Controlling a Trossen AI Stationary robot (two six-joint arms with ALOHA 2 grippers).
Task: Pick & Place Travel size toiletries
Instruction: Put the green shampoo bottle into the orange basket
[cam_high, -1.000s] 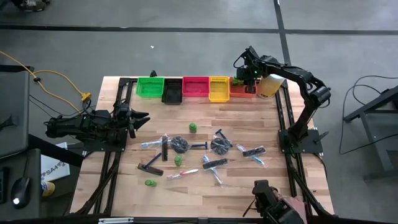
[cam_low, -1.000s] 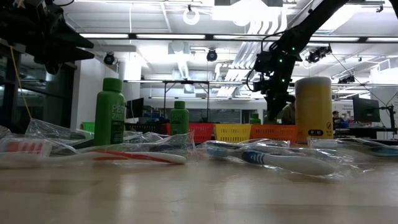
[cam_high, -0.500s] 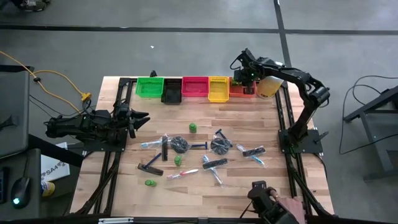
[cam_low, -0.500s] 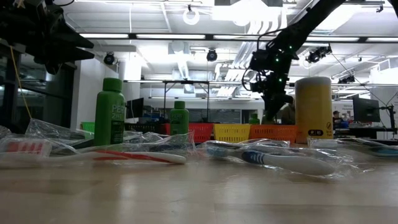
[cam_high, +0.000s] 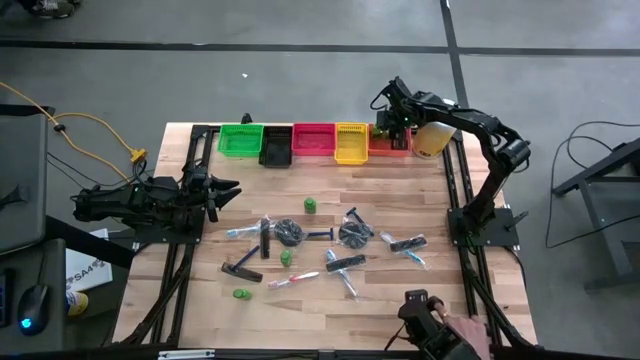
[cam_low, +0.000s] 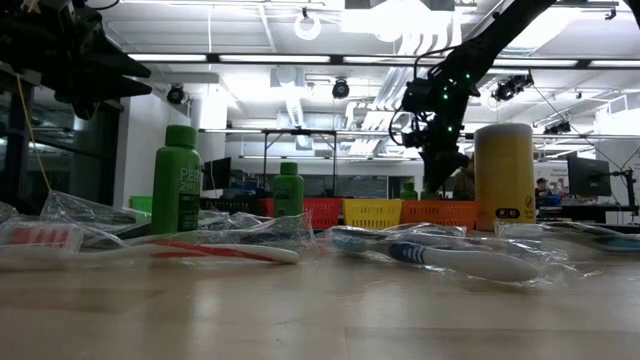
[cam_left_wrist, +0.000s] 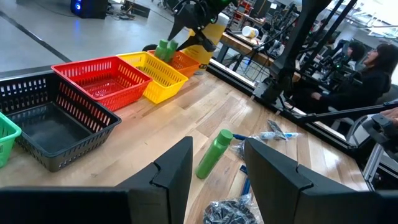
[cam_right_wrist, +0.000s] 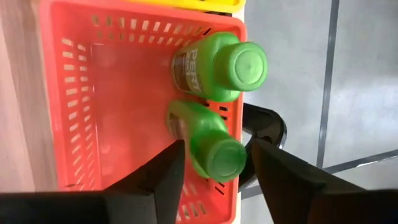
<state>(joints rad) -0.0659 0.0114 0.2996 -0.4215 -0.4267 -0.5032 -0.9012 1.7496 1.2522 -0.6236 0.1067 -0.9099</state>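
My right gripper (cam_high: 393, 122) hangs over the orange bin (cam_right_wrist: 74, 112) at the far right, pointing steeply down and open. Two green bottles lie in that bin. One bottle (cam_right_wrist: 205, 140) lies between the open fingers with a small gap on each side, and the other bottle (cam_right_wrist: 217, 65) lies just beyond it. Loose toiletries lie mid-table: green bottles (cam_high: 310, 205), black combs (cam_high: 241, 270), wrapped toothbrushes (cam_high: 293, 281) and dark discs (cam_high: 290, 232). My left gripper (cam_high: 228, 190) waits open and level at the table's left edge.
Green (cam_high: 240, 138), black (cam_high: 277, 147), red (cam_high: 314, 139) and yellow (cam_high: 352, 142) bins stand in a row along the far edge. A pale-yellow cylinder (cam_high: 432, 138) stands right of the orange bin. A person's hand (cam_high: 462, 332) shows at the near right corner.
My right gripper has swung a little toward the table's left above the orange bin and turned slightly. The left arm has kept still.
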